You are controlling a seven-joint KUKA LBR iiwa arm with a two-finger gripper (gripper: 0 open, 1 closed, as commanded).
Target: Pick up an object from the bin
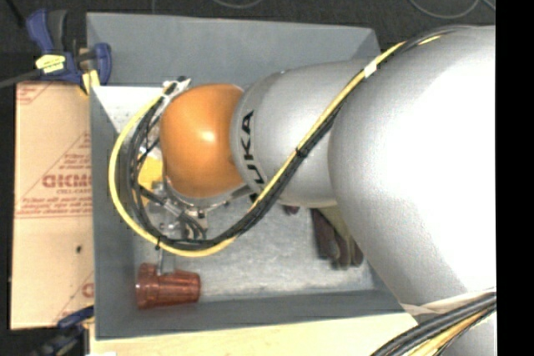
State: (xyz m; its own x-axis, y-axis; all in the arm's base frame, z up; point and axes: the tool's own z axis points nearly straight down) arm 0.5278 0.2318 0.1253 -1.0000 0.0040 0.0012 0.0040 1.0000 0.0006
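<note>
My gripper [180, 218] hangs low in the left half of the bin, mostly hidden under the arm's orange dome and looped cables. Just in front of it, a reddish-brown cylinder [168, 288] lies on its side near the bin's front left corner, a short way below the gripper's metal body. A yellow thing [150, 173] peeks out at the gripper's left, largely covered by the dome. Nothing visible is held.
A dark brown oblong thing [335, 243] lies toward the bin's right side, half under the arm. The large silver arm covers the bin's middle and right. The bin's left wall stands close to the gripper.
</note>
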